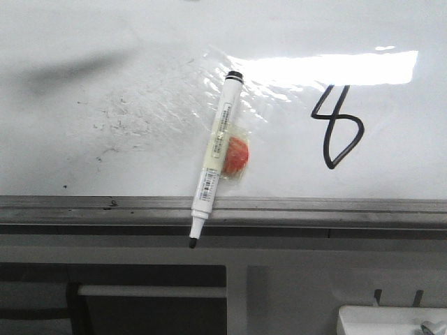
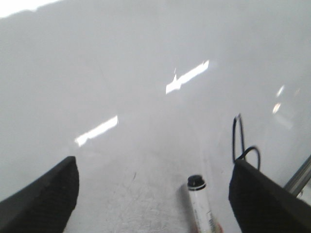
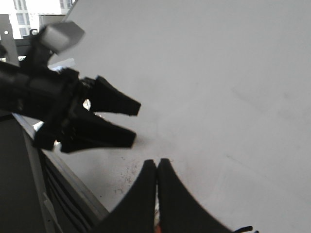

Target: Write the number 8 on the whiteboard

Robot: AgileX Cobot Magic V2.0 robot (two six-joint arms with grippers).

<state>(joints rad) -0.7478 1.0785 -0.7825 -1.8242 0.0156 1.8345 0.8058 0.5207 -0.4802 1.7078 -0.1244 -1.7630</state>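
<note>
The whiteboard [image 1: 105,42] is glossy white with a grey edge rail. A thin black number 8 [image 1: 336,125] is drawn on its right part. A white marker [image 1: 216,157] with a black cap and a red piece taped to it is on the board, its tip over the rail. No gripper shows in the front view. In the left wrist view my left gripper [image 2: 155,165] is open wide above the board, with the marker's cap end [image 2: 197,182] between its fingers, untouched. My right gripper [image 3: 157,162] is shut, with only a red-and-white sliver showing behind its fingers.
Grey-black smudge specks [image 1: 122,122] and a wrinkled shiny patch [image 1: 230,84] mark the board left of the figure. The rail [image 1: 314,209] runs along the near edge, with a dark panel and white bar [image 1: 150,291] below it. My left gripper [image 3: 135,122] also shows, open, in the right wrist view.
</note>
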